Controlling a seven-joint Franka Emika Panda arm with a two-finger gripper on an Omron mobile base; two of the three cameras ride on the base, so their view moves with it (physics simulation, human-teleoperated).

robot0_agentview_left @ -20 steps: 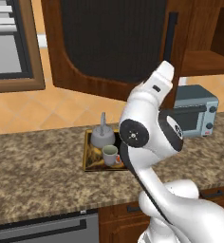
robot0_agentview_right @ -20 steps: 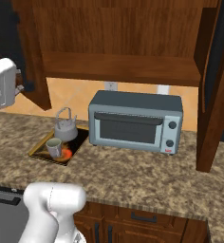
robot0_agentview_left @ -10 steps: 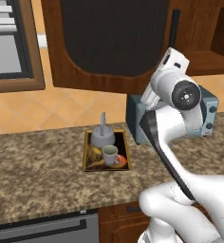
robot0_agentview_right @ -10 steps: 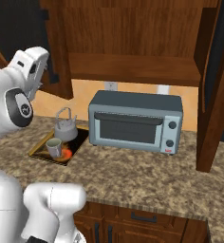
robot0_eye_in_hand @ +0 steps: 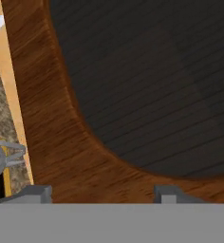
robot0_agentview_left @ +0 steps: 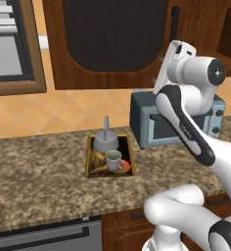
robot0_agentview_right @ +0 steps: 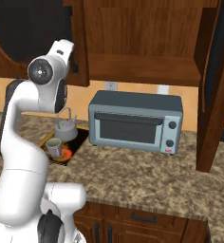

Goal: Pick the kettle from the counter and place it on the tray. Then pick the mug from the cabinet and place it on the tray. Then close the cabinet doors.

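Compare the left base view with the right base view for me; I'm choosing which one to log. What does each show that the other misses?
Left base view alone: a grey-framed panel at upper left, and the dark ribbed face of the left cabinet door.

Right base view alone: most of the cabinet shelf above the toaster oven, and the right door swung out.

Both: the kettle and mug on the tray, on the counter.
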